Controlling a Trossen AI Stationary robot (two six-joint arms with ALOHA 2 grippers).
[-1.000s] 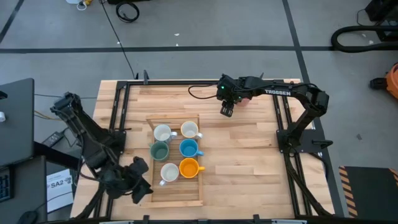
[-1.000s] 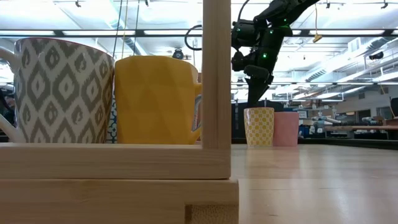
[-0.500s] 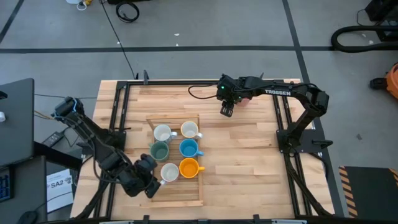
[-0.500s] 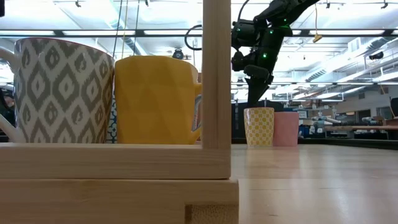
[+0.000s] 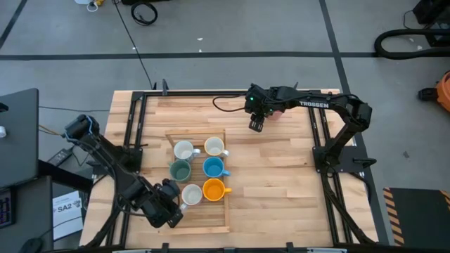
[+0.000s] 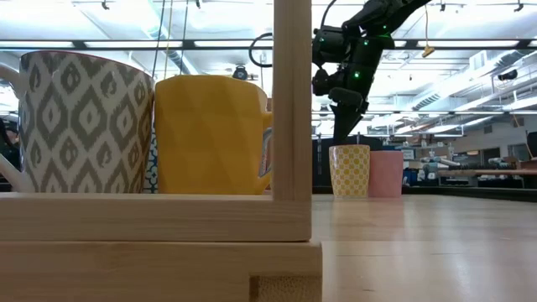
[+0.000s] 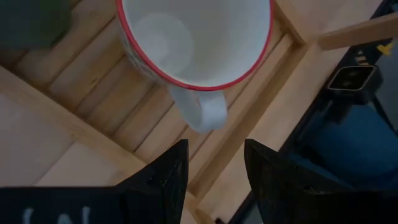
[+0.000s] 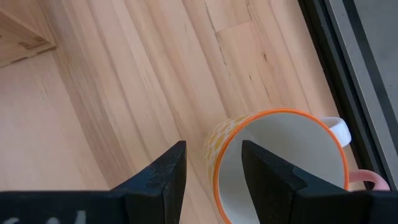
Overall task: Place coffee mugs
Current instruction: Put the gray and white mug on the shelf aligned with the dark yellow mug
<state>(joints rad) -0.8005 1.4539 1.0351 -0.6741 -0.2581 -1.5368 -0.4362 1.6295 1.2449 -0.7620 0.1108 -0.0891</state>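
Right gripper (image 8: 210, 171) has its jaws spread right over an orange-rimmed, yellow-patterned mug (image 8: 280, 168) on the wooden desk (image 8: 124, 81), pink mug handle (image 8: 364, 180) peeking beside it.

Six mugs sit in the wooden tray (image 5: 221, 132): three white (image 5: 183, 150), one teal (image 5: 180, 170), one blue (image 5: 212, 167), one orange (image 5: 213, 189). Two more stand outside it: one yellow-patterned (image 6: 349, 171), one pink (image 6: 386, 174).

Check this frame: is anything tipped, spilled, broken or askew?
Nothing stands out. Six mugs stand upright in the tray, and two more, yellow-patterned and pink, stand upright side by side on the table outside it. No spills or damage show.
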